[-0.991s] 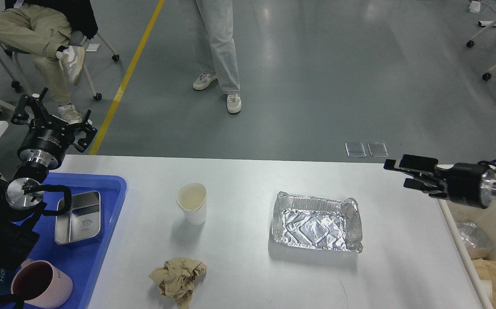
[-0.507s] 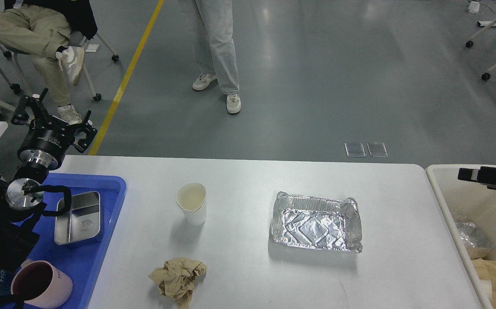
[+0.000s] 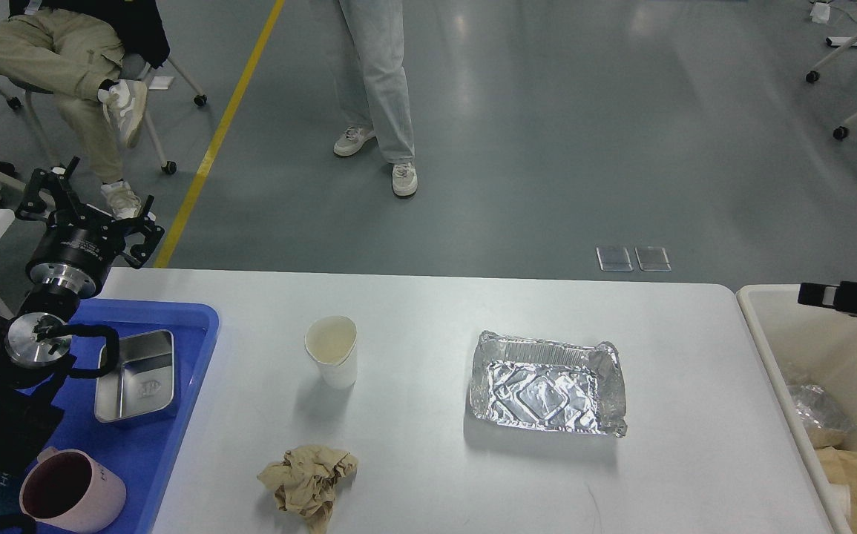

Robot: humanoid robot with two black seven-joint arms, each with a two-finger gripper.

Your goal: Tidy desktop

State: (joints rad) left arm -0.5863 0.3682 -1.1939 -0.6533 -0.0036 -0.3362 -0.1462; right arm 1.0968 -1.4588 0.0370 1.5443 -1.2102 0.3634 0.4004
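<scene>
R gripper (image 3: 814, 294) has pulled back to 3 o'clock edge over bin (image 3: 777, 356); jaws can't tell. L gripper (image 3: 85, 202) jaws wide, barely shifted, 9 o'clock. Tabletop (image 3: 428, 311) centre; cup (image 3: 332, 361), foil tray (image 3: 549, 383), paper wad (image 3: 308, 477) unmoved.

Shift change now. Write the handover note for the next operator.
Left gripper: jaws open, empty, raised beyond the blue tray's far end.
Right gripper: only a tip shows over the white bin; state unclear.
On the desktop: paper cup, crumpled brown paper, foil tray.
Done: steel box and pink mug in the blue tray.
Left: those three desktop items.
</scene>
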